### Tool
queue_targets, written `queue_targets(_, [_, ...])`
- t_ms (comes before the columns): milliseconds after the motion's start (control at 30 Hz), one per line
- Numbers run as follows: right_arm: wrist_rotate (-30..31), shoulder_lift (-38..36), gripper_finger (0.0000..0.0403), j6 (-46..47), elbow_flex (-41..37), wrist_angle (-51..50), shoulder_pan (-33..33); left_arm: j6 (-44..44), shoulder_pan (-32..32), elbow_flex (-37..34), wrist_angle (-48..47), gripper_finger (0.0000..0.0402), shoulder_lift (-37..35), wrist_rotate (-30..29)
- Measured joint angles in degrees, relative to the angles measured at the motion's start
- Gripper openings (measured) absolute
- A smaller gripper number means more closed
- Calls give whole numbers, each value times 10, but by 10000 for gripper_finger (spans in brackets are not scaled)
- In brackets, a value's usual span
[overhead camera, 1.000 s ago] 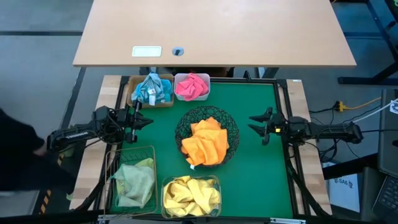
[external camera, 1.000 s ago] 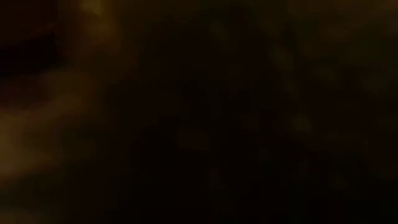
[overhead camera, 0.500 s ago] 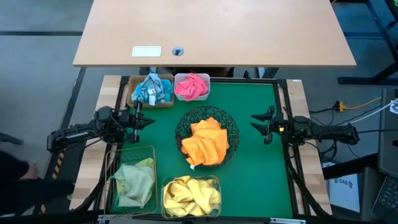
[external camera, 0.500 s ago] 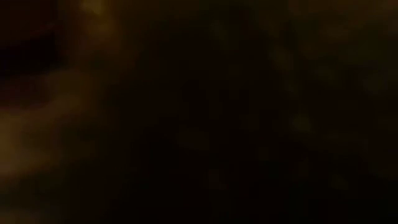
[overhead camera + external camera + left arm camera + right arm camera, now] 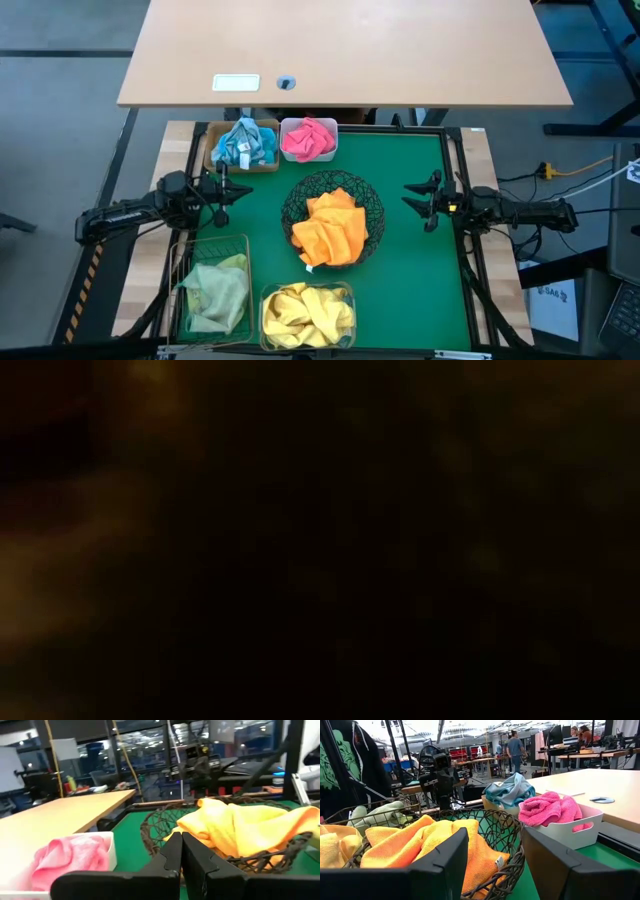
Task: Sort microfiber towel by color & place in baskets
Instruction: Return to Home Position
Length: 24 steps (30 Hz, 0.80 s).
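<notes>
Each basket holds towels of one colour. An orange towel fills the round black wire bowl. Blue ones lie in the tan tray and pink ones in the white tub. Pale green ones sit in the green wire basket, and yellow ones in the clear box. My left gripper hovers shut, left of the bowl. My right gripper hovers open, right of the bowl. Neither touches anything.
The green mat lies bare to the right of the bowl and toward the near right corner. A large wooden table stands beyond the far edge. People stand far off in the room in the right wrist view. The low view is dark and shows nothing.
My left gripper has kept its fingers shut while staying left of the bowl. A dark figure at the left edge of the high view has moved out of sight. The towels and baskets have not moved.
</notes>
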Motion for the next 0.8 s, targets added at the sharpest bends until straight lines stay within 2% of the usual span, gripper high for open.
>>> queue_targets(100, [0, 0, 186, -2, 0, 0, 0, -8, 0, 0, -1, 2, 0, -5])
queue_targets(267, [2, 0, 186, -80, 0, 0, 0, -8, 0, 0, -1, 2, 0, -4])
queue_targets(400, [3, 1, 186, -102, 0, 0, 0, -8, 0, 0, -2, 2, 0, -4])
queue_targets(800, [5, 19, 186, -104, 0, 0, 0, -8, 0, 0, -1, 2, 0, -3])
